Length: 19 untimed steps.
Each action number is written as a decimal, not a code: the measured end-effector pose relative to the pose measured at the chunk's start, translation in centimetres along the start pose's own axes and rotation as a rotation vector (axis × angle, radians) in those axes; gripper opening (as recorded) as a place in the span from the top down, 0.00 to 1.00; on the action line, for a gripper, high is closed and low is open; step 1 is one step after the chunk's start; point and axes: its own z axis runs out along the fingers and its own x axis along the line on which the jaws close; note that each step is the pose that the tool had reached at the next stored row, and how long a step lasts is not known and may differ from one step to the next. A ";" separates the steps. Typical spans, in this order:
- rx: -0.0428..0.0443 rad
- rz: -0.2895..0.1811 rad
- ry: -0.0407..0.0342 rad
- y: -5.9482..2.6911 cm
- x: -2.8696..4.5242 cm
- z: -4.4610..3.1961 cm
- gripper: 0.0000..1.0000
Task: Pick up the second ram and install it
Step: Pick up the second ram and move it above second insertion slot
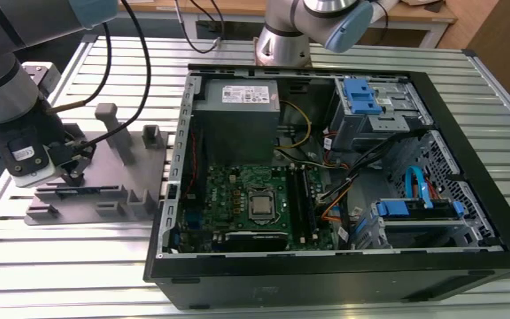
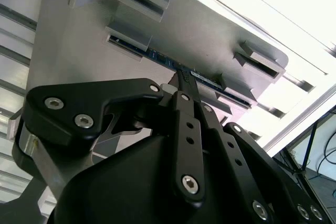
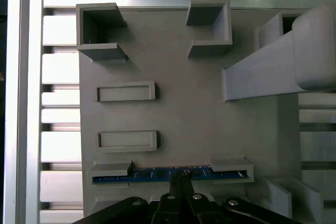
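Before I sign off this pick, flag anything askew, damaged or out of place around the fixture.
Nothing stands out. The second ram lies straight in the grey fixture, both ends tucked under their brackets, and the end effector meets it at mid-length. No breakage or stray parts show.

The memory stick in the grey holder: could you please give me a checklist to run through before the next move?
1. Hand at the middle of the memory stick: ok in both wrist views.
2. Hand closed on the stick's upper edge: ok, the tips meet there.
3. Stick upright in the grey holder, between its two end brackets: ok.
4. Computer case open on top: ok.
5. Free place in the memory slots: cannot tell.
6. Cables clear of those slots: cannot tell; they run close beside them.
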 end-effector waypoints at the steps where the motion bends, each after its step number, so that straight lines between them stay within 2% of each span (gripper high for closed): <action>1: -0.0001 -0.005 0.0002 0.00 0.00 0.00 0.89; 19: -0.0040 -0.278 0.0098 0.00 0.00 0.02 0.89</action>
